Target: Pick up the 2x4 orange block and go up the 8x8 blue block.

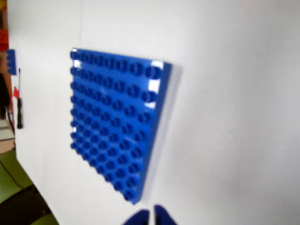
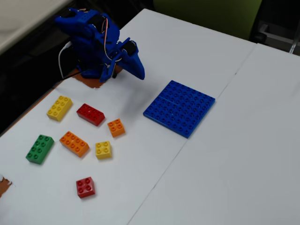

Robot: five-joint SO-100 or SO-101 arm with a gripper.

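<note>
The 2x4 orange block (image 2: 74, 143) lies flat on the white table at the left of the fixed view, among other bricks; it is out of the wrist view. The 8x8 blue block (image 2: 179, 108) lies flat near the table's middle and fills the centre of the wrist view (image 1: 115, 122). My gripper (image 2: 138, 71) is folded back near the arm's base at the upper left, well away from the orange block but close to the blue one. Its blue fingertips (image 1: 163, 216) show at the bottom edge of the wrist view, shut with only a thin slit between them, and hold nothing.
Around the orange block lie a yellow oblong brick (image 2: 59, 108), a red oblong brick (image 2: 91, 114), a small orange square brick (image 2: 116, 127), a small yellow brick (image 2: 103, 150), a green brick (image 2: 40, 148) and a small red brick (image 2: 85, 187). The table's edge runs along the left.
</note>
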